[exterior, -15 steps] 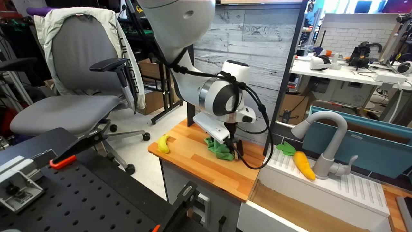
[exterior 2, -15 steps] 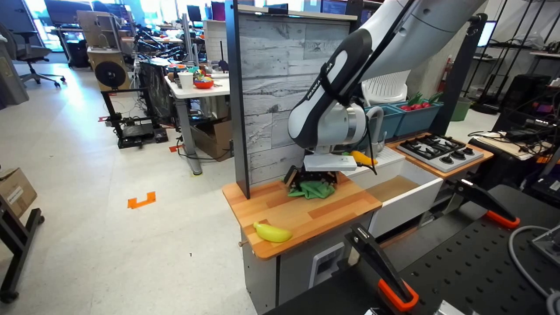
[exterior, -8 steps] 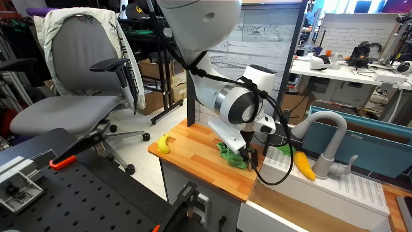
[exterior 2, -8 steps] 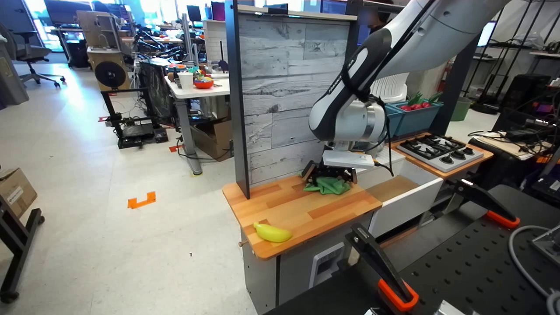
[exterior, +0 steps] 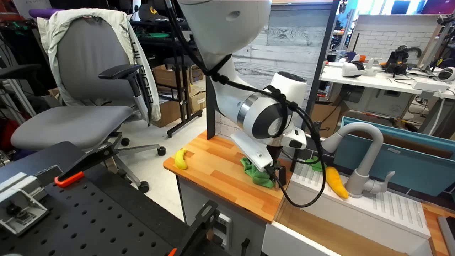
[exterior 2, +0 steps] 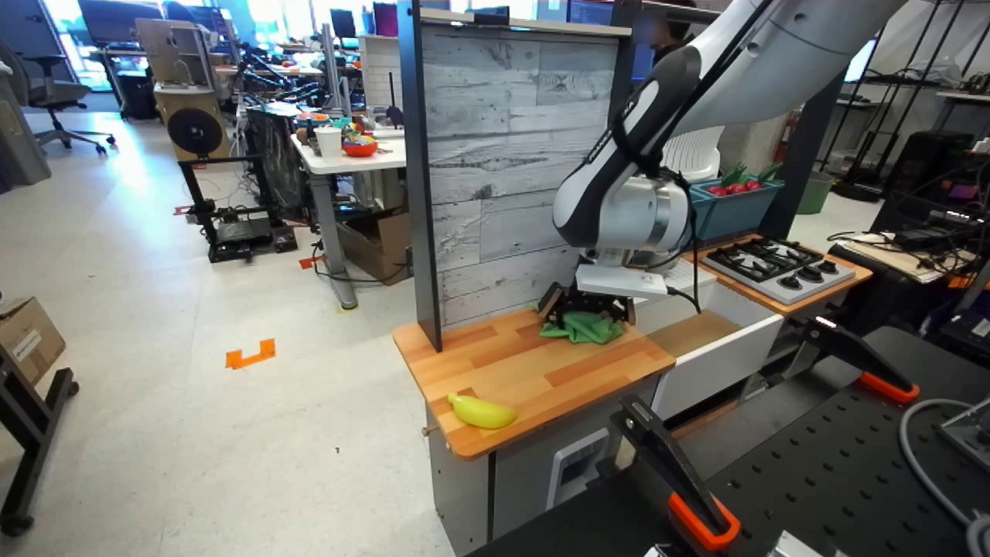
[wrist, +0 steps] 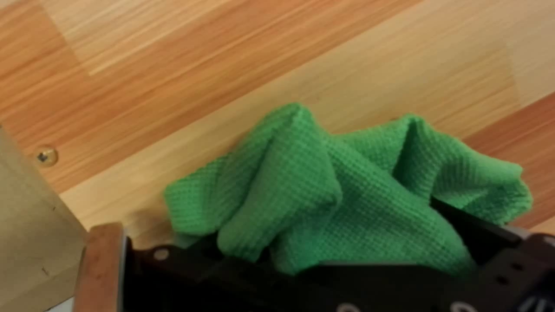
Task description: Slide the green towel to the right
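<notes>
The crumpled green towel (exterior: 257, 176) lies on the wooden counter (exterior: 213, 167), close to its sink-side end. It also shows in an exterior view (exterior 2: 584, 328) and in the wrist view (wrist: 299, 182). My gripper (exterior 2: 588, 311) is low at the counter with its fingers spread wide, and the towel bunches between and in front of them. In the wrist view, one finger (wrist: 99, 264) stands left of the towel and the other finger (wrist: 477, 225) is partly covered by towel folds at the right. The towel's part under the gripper is hidden.
A yellow banana (exterior 2: 481, 411) lies at the counter's far end from the sink. The white sink (exterior: 355, 209) with a grey faucet (exterior: 366, 160) and an orange carrot-like toy (exterior: 335, 182) adjoins the counter. A wood-pattern panel (exterior 2: 495, 155) stands behind.
Over the last second my gripper and the green towel have slid along the counter toward the sink, to the right in both exterior views. Most of this came earlier; the latest shift is slight.
</notes>
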Robot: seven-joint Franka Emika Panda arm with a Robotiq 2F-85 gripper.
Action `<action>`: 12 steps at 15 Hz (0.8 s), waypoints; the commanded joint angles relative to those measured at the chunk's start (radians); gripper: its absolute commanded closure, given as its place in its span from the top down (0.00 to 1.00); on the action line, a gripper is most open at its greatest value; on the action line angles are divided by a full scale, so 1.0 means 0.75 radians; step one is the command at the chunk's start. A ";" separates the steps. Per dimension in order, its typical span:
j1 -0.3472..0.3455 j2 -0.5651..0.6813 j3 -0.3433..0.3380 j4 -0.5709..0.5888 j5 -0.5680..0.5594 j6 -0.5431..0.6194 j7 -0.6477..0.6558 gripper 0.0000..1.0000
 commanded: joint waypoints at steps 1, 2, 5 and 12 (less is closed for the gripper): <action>-0.030 -0.124 0.029 -0.204 0.019 0.108 -0.033 1.00; -0.034 -0.162 0.030 -0.254 0.018 0.128 -0.038 1.00; -0.066 -0.327 0.053 -0.459 0.027 0.218 -0.062 1.00; -0.149 -0.718 0.125 -0.879 0.119 0.322 -0.154 1.00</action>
